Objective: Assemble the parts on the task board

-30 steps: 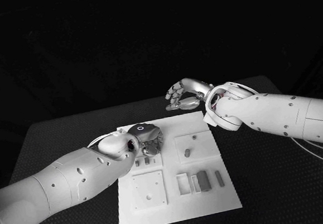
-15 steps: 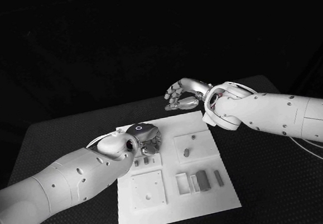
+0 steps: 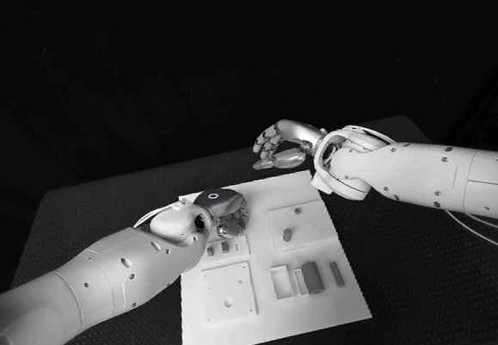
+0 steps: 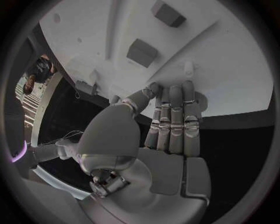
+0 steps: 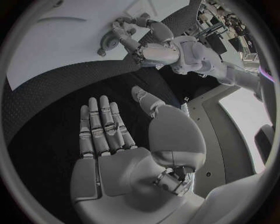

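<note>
Overhead head camera; two close wrist fisheyes

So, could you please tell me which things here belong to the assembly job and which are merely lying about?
Job:
- task board
- parts on it
- left hand over the board
- right hand beyond the board's far edge

Just there:
- black table

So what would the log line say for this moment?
left robot hand: nearly closed, over task board | right robot hand: open, beyond board | parts: on board
</note>
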Controlling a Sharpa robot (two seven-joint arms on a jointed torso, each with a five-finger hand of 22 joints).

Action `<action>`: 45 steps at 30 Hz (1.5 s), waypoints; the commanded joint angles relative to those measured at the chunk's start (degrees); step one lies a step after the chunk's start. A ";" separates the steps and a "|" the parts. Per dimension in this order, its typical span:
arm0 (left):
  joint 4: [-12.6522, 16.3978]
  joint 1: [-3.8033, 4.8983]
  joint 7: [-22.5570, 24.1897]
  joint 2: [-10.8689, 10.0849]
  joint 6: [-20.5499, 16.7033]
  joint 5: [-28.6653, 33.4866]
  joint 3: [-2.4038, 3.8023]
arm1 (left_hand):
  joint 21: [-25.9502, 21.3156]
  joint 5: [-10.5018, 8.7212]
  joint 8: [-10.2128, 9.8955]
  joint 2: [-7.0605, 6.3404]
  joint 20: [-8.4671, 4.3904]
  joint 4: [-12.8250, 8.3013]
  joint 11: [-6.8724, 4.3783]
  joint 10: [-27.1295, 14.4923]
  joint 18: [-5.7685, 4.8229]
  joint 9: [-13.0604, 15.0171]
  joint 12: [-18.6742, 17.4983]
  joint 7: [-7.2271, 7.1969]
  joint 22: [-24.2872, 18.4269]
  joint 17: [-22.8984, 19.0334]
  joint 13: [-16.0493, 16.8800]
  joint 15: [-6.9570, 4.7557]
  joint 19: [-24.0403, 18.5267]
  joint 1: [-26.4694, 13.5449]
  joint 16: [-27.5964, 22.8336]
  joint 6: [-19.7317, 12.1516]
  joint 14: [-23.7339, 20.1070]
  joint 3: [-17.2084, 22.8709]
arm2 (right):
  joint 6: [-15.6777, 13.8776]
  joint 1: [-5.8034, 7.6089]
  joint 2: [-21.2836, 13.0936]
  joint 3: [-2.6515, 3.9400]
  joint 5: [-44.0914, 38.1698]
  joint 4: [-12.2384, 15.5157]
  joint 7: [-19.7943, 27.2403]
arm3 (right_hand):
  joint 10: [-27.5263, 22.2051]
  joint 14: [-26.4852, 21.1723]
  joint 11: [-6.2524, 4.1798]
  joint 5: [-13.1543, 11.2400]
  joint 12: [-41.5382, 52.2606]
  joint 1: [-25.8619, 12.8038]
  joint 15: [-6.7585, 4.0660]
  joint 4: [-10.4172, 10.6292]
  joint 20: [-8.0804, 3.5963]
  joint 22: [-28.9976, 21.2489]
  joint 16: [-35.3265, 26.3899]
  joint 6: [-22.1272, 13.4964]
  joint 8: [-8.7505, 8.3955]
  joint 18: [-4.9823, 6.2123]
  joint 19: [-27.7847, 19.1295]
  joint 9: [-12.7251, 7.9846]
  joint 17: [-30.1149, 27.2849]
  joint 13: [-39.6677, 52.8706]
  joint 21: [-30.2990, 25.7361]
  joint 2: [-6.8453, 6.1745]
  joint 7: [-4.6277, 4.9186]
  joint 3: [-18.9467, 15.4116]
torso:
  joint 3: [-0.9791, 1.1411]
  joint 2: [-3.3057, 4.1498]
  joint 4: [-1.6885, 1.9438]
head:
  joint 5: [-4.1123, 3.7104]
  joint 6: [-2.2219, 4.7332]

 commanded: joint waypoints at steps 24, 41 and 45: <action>0.38 -0.70 1.37 -1.33 -4.19 1.35 -0.21 | 0.53 1.97 1.64 0.85 -1.17 0.06 -1.43 3.78 0.46 0.72 0.35 -1.25 1.46 -0.06 1.16 -1.50 2.70 0.35 1.34 3.72 2.50 2.09 | 0.45 0.07 -0.26 0.03 0.16 0.19 0.47 | -0.02 0.02 0.38 0.10 -0.34 0.52 0.56 0.30 0.12 0.20 -0.35 -0.36 0.31 -1.14 -0.41 -0.13 -0.11 -0.28 -0.33 -0.07 1.44 -0.09 | -0.03 -0.08 0.10 | -0.06 -0.08; 3.62 -0.61 2.88 -4.55 -6.94 4.37 3.31 | 0.50 2.85 1.77 0.76 -1.49 0.01 -1.72 4.57 0.42 1.04 0.19 -1.52 1.77 -0.10 1.69 -1.81 3.36 0.04 1.56 4.33 3.24 2.32 | 0.30 0.07 -0.91 0.04 0.19 0.44 0.45 | -0.02 0.01 0.38 0.10 -0.35 0.53 0.58 0.32 0.13 0.26 -0.41 -0.36 0.32 -1.14 -0.43 -0.16 -0.11 -0.38 -0.38 -0.11 1.44 -0.12 | -0.05 -0.15 0.23 | 0.15 0.23; 5.19 -0.19 2.36 -6.10 -5.09 4.60 4.58 | 0.50 2.84 1.77 0.72 -1.50 0.00 -1.74 4.61 0.41 1.06 0.18 -1.53 1.78 -0.11 1.72 -1.82 3.39 0.04 1.57 4.35 3.27 2.33 | 0.32 0.07 -1.07 0.04 0.24 0.47 0.43 | -0.02 0.01 0.39 0.10 -0.35 0.54 0.58 0.33 0.13 0.27 -0.42 -0.35 0.33 -1.14 -0.44 -0.17 -0.12 -0.41 -0.39 -0.12 1.44 -0.12 | -0.07 -0.11 0.19 | 0.24 0.26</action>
